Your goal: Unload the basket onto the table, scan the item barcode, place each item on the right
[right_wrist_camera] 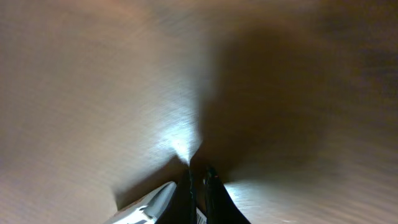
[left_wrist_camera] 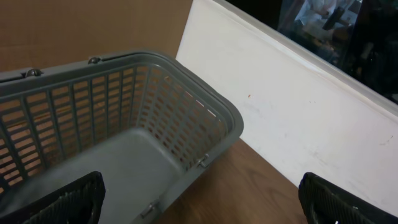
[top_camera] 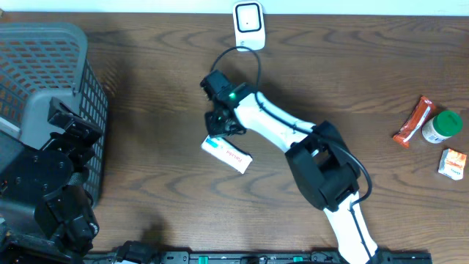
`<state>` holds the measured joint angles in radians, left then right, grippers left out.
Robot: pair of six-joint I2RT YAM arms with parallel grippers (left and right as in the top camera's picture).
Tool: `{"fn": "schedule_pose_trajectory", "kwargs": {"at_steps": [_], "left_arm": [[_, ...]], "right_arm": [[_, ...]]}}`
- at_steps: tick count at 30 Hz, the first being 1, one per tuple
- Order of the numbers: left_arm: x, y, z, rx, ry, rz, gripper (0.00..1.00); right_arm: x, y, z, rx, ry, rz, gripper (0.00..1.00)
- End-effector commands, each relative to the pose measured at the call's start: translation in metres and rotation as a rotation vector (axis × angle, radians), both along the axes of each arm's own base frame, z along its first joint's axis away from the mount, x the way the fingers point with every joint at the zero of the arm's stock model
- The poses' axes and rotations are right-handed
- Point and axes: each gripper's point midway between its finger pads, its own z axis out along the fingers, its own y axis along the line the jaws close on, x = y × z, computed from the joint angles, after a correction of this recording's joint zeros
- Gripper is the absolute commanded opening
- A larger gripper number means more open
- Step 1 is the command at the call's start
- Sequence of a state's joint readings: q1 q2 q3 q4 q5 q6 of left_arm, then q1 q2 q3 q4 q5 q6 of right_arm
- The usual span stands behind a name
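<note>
Overhead: dark wooden tabletop (top_camera: pixel 146 81). At the far edge, near centre, a white scanner (top_camera: pixel 248 20). Around the middle, a flat white box (top_camera: pixel 229 155) lying on the wood, well short of the scanner. Right fingers (top_camera: pixel 218 126) at the box's far left end, touching it. Grey basket (top_camera: pixel 44 31) at the left. Orange packet (top_camera: pixel 412 122), green-capped bottle (top_camera: pixel 444 126) and small carton (top_camera: pixel 454 163) grouped at the right, well apart from the box.

Left wrist: left fingers (left_wrist_camera: pixel 74 198) spread wide, released, grasping nothing, with the basket below and ahead.

Right wrist: blurred. Right fingers clenched tight together, tips close to the wood. A sliver of the white box just beside them at lower left, nothing seen between them, so probably no hold on the box.

Likely trouble: with tips shut beside the box rather than around it, could shove or spin it across the smooth wood, or rise empty. Barcode side not visible, so might also meet the scanner wrong face up.
</note>
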<state>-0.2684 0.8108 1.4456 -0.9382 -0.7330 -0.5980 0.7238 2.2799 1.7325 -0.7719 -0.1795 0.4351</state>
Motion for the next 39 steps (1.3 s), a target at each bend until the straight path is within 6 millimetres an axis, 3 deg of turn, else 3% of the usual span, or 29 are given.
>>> {"fn": "schedule_pose_trajectory", "kwargs": {"at_steps": [1, 4, 6, 14, 17, 19, 24, 28, 35, 39], "left_arm": [[-0.001, 0.003, 0.0, 0.016, 0.009, 0.014, 1.0], [-0.001, 0.003, 0.0, 0.016, 0.009, 0.014, 1.0], [-0.001, 0.003, 0.0, 0.016, 0.009, 0.014, 1.0], [-0.001, 0.003, 0.0, 0.016, 0.009, 0.014, 1.0], [-0.001, 0.003, 0.0, 0.016, 0.009, 0.014, 1.0], [-0.001, 0.003, 0.0, 0.016, 0.009, 0.014, 1.0], [-0.001, 0.003, 0.0, 0.016, 0.009, 0.014, 1.0], [-0.001, 0.003, 0.0, 0.016, 0.009, 0.014, 1.0], [-0.001, 0.003, 0.0, 0.016, 0.009, 0.014, 1.0], [-0.001, 0.003, 0.0, 0.016, 0.009, 0.014, 1.0]], "right_arm": [[-0.032, 0.027, -0.002, 0.054, 0.025, 0.23, 0.01], [-0.066, 0.04, 0.001, 0.111, 0.086, 0.406, 0.01], [-0.09, 0.038, 0.002, 0.117, 0.15, 0.491, 0.01], [-0.16, -0.013, 0.006, -0.049, 0.372, 0.751, 0.01], [-0.153, -0.048, 0.002, -0.267, 0.365, 0.735, 0.01], [-0.136, -0.076, 0.001, -0.457, 0.316, 0.664, 0.01], [-0.099, -0.11, 0.013, -0.693, 0.172, 0.501, 0.01], [-0.103, -0.088, 0.024, -0.539, 0.173, 0.474, 0.01], [-0.141, -0.015, 0.066, -0.119, 0.219, 0.491, 0.01], [-0.156, -0.005, 0.064, -0.11, 0.255, 0.454, 0.01]]}}
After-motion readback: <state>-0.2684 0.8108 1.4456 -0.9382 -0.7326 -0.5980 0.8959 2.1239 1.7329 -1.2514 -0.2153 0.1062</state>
